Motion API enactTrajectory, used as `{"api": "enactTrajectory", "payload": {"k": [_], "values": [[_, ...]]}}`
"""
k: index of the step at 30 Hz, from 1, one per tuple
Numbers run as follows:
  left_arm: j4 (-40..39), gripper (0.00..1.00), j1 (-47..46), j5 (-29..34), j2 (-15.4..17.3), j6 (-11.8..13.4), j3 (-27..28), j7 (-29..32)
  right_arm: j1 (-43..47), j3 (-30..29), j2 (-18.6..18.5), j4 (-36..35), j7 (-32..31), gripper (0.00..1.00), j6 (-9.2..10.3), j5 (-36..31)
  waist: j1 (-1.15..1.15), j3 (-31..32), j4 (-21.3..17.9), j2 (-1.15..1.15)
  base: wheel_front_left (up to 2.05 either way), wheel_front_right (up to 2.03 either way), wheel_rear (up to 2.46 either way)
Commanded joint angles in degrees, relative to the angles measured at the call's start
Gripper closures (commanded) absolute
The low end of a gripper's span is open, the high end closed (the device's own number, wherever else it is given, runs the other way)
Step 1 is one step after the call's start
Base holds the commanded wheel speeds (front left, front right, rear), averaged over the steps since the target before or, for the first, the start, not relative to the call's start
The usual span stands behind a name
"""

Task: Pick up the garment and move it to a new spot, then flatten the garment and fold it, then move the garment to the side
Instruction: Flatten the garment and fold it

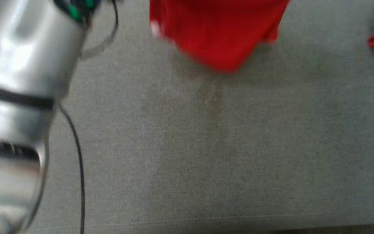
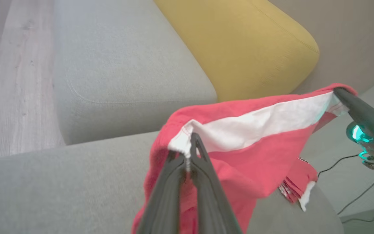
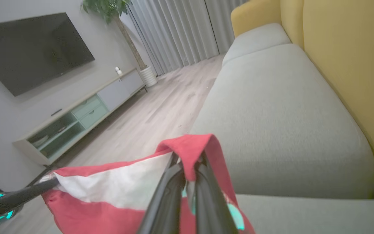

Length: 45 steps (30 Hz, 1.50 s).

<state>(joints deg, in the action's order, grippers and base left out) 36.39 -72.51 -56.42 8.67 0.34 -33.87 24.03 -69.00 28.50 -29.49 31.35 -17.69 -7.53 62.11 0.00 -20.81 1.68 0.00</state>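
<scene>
I've got the left claw (image 2: pixel 191 152) and right claw (image 3: pixel 187 169) clamped on the garment (image 2: pixel 255 156), hanging above the sofa (image 1: pixel 206 146): lifted, flattening and folding not yet done.

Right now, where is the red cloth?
The red garment hangs stretched between the left gripper and right gripper, over the grey sofa seat, top middle of the head view.

Left fingers (image 2: pixel 170 185) and right fingers (image 3: pixel 169 191) — each pair pinched shut
</scene>
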Motion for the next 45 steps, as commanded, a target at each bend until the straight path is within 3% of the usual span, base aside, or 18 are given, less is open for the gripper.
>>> {"api": "enactTrajectory", "payload": {"k": [1, 7, 11, 12, 16, 21, 25, 35, 41, 42, 45], "values": [[-0.9, 1.0, -3.8, 0.7, 1.8, 0.1, 2.3, 0.0, -1.6, -0.5, 0.7, -1.0, -0.2, 1.0, 0.04, 0.4, 0.0, -5.5, 0.4, 0.0, 0.0, 0.0, 0.0], [8.7, 1.0, -20.0, 3.3, 0.2, 0.4, 4.4, -4.8, -17.6, -3.1, 4.0, 5.3, 3.4, 1.0, 0.04, -0.4, 0.0, -9.8, -0.5, 0.0, 0.0, 0.0, 0.0], [13.5, 1.0, -25.6, 3.1, -0.7, -1.2, 5.9, -8.4, -22.6, -3.1, 5.1, 6.3, 7.6, 1.0, 0.04, -0.5, 0.0, -10.3, -1.2, 0.0, 0.0, 0.0, 0.0], [15.3, 1.0, -26.3, 2.3, -1.3, -2.9, 6.5, -9.6, -22.9, -2.3, 5.2, 5.8, 9.1, 1.0, 0.04, -0.1, 0.0, -10.3, -1.3, 0.0, 0.0, 0.0, 0.0], [18.6, 1.0, -23.0, 1.8, -2.3, -5.9, 4.7, -9.3, -18.5, 1.0, 3.9, 4.5, 9.2, 1.0, 0.04, 1.1, 0.0, -9.5, -0.7, 0.0, 0.0, 0.0, 0.0], [19.4, 1.0, -12.2, 0.1, -3.4, -7.7, 0.6, -6.6, -6.3, 5.7, 0.9, 2.5, 7.4, 1.0, 0.04, 4.1, 0.0, -5.5, -0.4, 0.0, 0.0, 0.0, 0.0], [13.6, 1.0, -0.7, -4.2, -2.5, -7.8, -3.6, -0.6, 5.7, 10.0, -2.0, 0.7, 3.7, 1.0, 0.04, 6.9, 0.0, 0.0, -0.7, 0.0, 0.0, 0.0, 0.0], [-5.6, 1.0, 24.5, -19.3, 7.2, -7.7, -7.3, 19.1, 27.1, 17.1, -11.3, -7.0, -12.5, 1.0, 0.04, 15.0, 0.0, 14.9, -2.4, 0.0, 0.0, 0.0, 0.0], [-20.9, 1.0, 35.6, -26.8, 13.6, -3.1, -8.2, 29.3, 35.5, 18.4, -19.5, -16.2, -21.4, 1.0, 0.04, 19.3, 0.0, 19.2, -2.4, 0.0, 0.0, 0.0, 0.0], [-20.9, 1.0, 35.6, -26.8, 13.6, -3.1, -8.2, 29.3, 35.5, 18.4, -19.5, -16.2, -21.4, 1.0, 0.04, 19.3, 0.0, 19.2, -2.4, 0.0, 0.0, 0.0, 0.0], [-29.4, 1.0, 39.6, -30.3, 16.5, 0.6, -7.8, 32.5, 38.1, 17.4, -23.1, -19.7, -23.3, 1.0, 0.04, 20.9, 0.0, 19.6, -1.9, 0.0, 0.0, 0.0, 0.0]]}}
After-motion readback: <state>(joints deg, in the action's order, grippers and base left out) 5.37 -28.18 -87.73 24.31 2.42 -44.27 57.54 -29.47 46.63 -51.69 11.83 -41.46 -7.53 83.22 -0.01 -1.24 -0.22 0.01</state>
